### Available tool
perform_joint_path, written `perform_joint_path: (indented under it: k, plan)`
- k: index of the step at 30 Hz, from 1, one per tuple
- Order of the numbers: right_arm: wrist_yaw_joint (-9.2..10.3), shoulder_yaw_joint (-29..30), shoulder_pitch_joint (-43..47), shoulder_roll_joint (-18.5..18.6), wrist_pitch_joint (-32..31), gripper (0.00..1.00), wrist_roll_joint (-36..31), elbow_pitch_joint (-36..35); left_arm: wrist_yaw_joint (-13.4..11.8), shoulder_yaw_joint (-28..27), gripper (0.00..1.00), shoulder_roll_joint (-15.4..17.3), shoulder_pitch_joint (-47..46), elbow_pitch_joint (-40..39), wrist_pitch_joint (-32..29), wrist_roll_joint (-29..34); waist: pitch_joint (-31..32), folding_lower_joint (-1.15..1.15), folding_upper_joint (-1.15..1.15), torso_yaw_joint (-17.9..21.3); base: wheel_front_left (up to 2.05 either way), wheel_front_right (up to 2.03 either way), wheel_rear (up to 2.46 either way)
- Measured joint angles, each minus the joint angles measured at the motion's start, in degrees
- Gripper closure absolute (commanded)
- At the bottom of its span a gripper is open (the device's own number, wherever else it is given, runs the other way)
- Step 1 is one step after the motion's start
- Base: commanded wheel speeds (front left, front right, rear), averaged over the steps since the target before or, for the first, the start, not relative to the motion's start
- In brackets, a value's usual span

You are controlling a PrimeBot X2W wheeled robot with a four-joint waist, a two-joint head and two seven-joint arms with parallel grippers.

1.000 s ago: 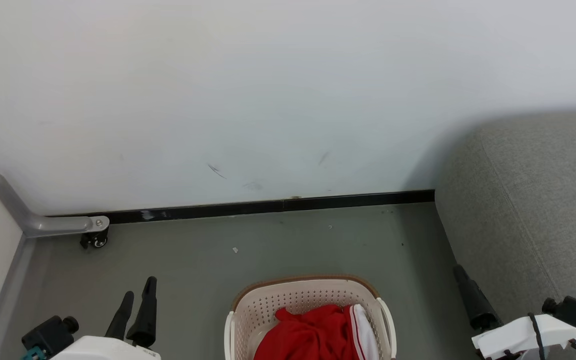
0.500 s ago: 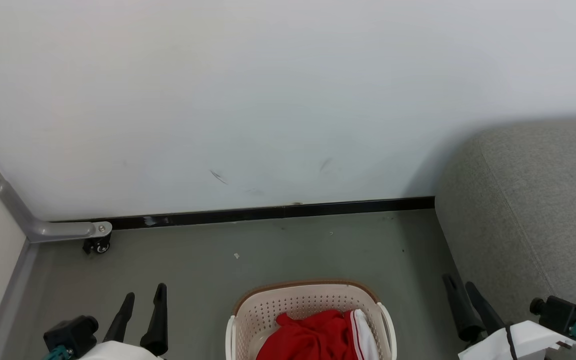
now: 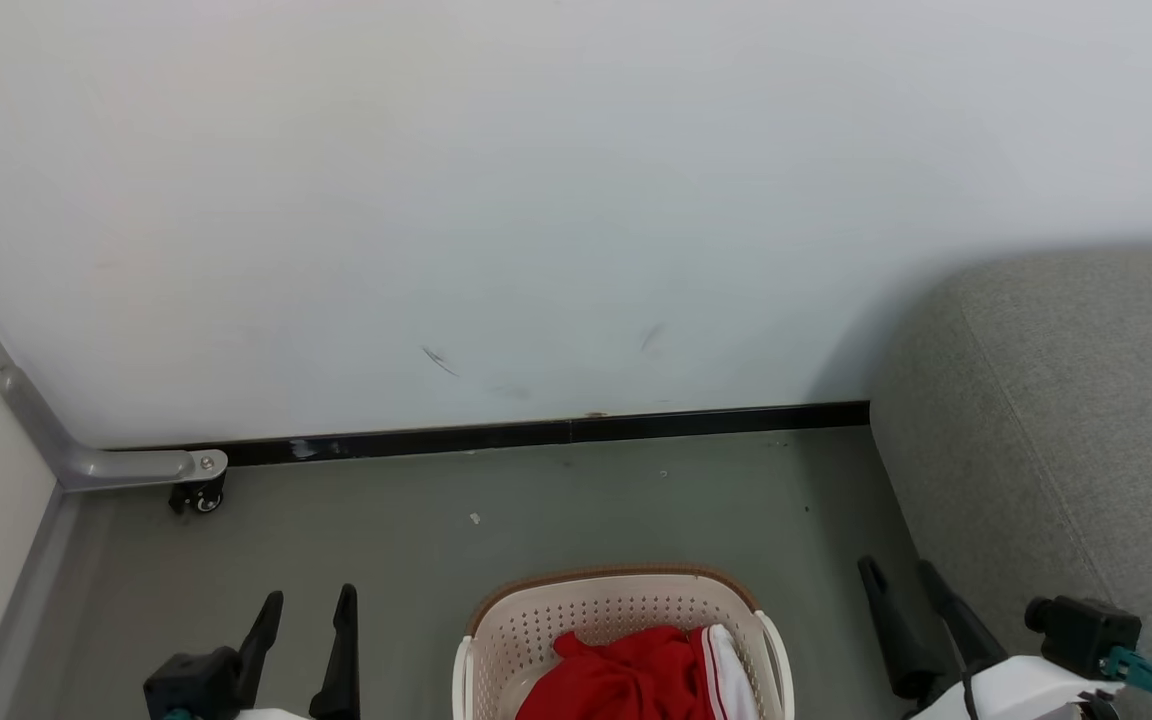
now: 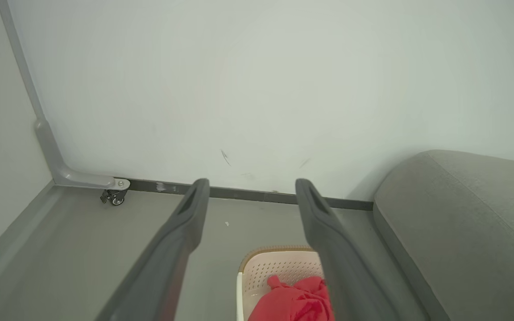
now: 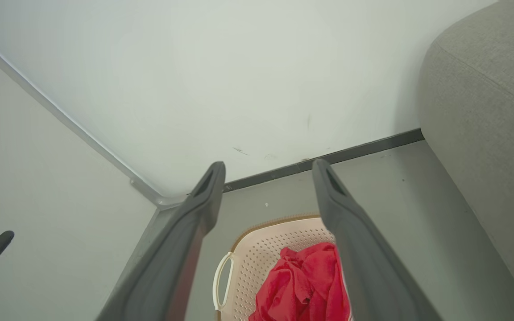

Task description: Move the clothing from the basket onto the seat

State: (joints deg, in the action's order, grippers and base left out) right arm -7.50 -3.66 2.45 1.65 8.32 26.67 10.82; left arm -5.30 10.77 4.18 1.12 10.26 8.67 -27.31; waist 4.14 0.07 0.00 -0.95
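**Clothing (image 3: 626,685) lying in basket (image 3: 586,612), both jaws open and empty**

Head view: one cream basket is sitting on the floor (image 3: 536,500), holding one heap of red clothing with a white panel; the number of garments cannot be told. One grey seat (image 3: 1086,420) is standing to its right. The left jaws and right jaws are flanking the basket, spread wide, apart from the clothing.

Left wrist view: the clothing is lying low between the spread fingers (image 4: 181,240), beyond them.

Right wrist view: the heap is showing between open fingers (image 5: 194,223), untouched.

Perforated plastic basket (image 3: 536,630), soft cloth clothing (image 3: 626,680), matt woven-fabric seat (image 3: 1066,420).
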Motion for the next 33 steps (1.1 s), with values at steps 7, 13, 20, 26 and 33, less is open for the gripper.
perform_joint_path:
  k: [7,13,20,26,33]
  plan:
    - [0.0,-1.0,0.6,0.1,1.5,0.0,-5.7,-1.2,-1.2,1.1,0.0,0.0,0.7,0.0,1.4,5.2,0.2,-0.02,0.0,0.1,0.0,0.0,0.0]
    - [0.0,-1.7,0.9,0.2,2.9,0.0,-10.2,-2.0,-2.2,1.9,0.0,0.0,0.7,-0.2,2.6,9.6,0.3,-0.03,0.0,0.1,0.0,0.0,0.0]
    - [0.0,-2.5,1.1,0.3,4.4,0.0,-15.9,-3.1,-3.2,2.1,0.0,-0.1,0.8,-0.1,4.2,13.5,0.6,-0.04,0.0,0.1,0.0,0.0,0.0]
    - [0.0,-3.1,1.9,0.4,5.5,0.0,-20.5,-3.7,-3.7,2.2,0.0,-0.2,1.2,0.7,5.4,16.5,1.0,-0.04,0.0,0.1,0.0,0.0,0.0]
    - [0.0,-3.4,2.0,0.5,5.9,0.0,-21.5,-4.1,-3.7,2.1,0.0,-0.2,1.2,2.1,5.6,17.2,1.0,-0.04,0.0,0.3,0.0,0.0,0.0]
